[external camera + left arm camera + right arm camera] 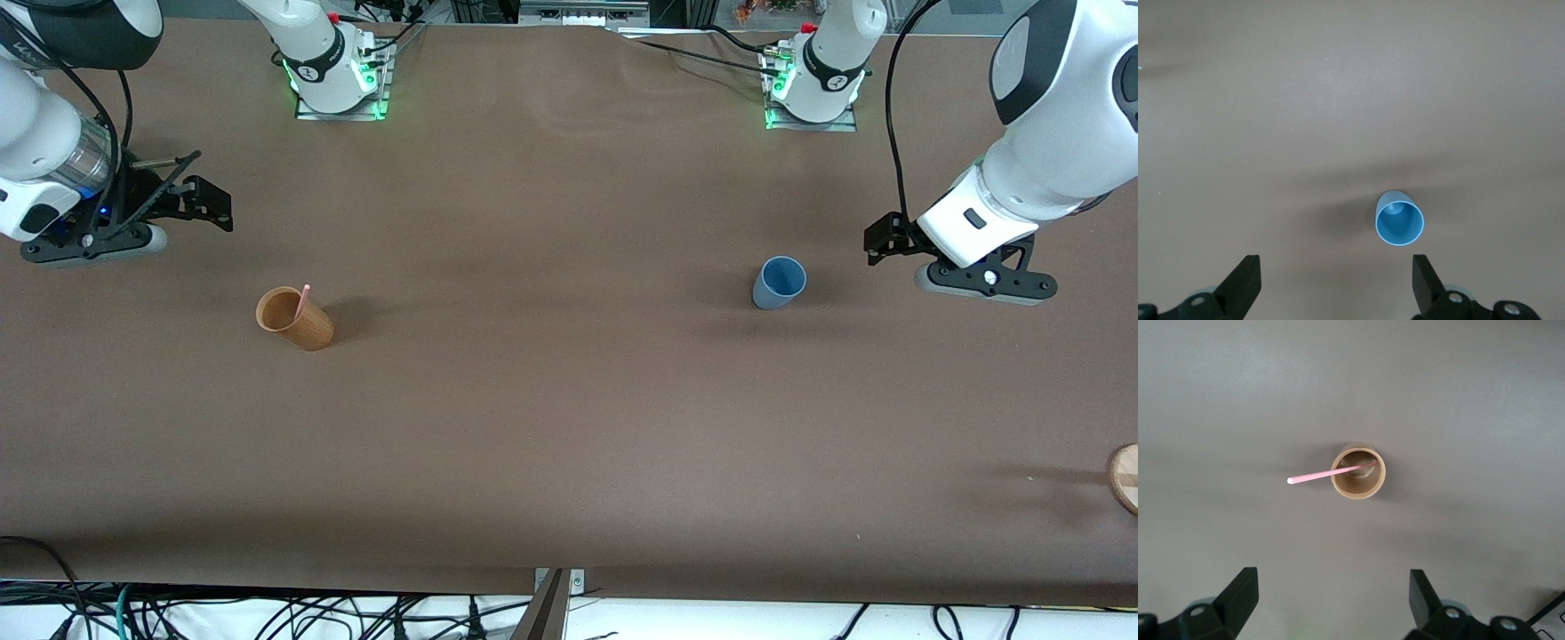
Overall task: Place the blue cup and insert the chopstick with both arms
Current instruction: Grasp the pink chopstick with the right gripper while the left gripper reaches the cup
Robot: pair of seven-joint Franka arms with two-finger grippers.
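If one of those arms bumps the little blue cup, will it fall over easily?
Probably, yes. The blue cup stands upright on its narrower base, mouth wider, so a push near the rim would likely tip it. It looks empty in the left wrist view, so likely light. On its side, its tapered shape would probably roll in a curve.

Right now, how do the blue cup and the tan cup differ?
The blue cup is plain light blue; the tan cup is tan-orange with a wood-like look. The blue cup is empty, while the tan cup holds the pink chopstick, leaning out over its rim. The blue cup stands toward the left arm's end of the table, the tan cup toward the right arm's end. Both stand upright, handleless and similar in size.
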